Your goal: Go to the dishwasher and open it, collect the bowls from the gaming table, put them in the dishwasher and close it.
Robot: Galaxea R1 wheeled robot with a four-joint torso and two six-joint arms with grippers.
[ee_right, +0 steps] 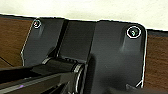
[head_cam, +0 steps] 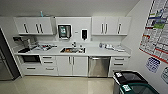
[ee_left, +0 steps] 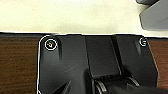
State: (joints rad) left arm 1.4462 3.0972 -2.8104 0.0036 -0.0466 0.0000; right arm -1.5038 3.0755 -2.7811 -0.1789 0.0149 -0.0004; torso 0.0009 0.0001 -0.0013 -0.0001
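The dishwasher [head_cam: 99,66] has a steel-grey front with a dark top strip and stands shut under the white counter [head_cam: 95,52], right of the sink [head_cam: 72,50], straight ahead of me across the pale floor. The bowls and the gaming table are out of view. In both wrist views my own dark plate lies over pale floor and brown wood surface.
White base cabinets [head_cam: 72,65] and drawers [head_cam: 118,64] flank the dishwasher. A small black oven [head_cam: 30,58] sits low at the left beside a dark fridge [head_cam: 6,62]. Two dark bins [head_cam: 131,82] stand at the right by a postered wall [head_cam: 155,37].
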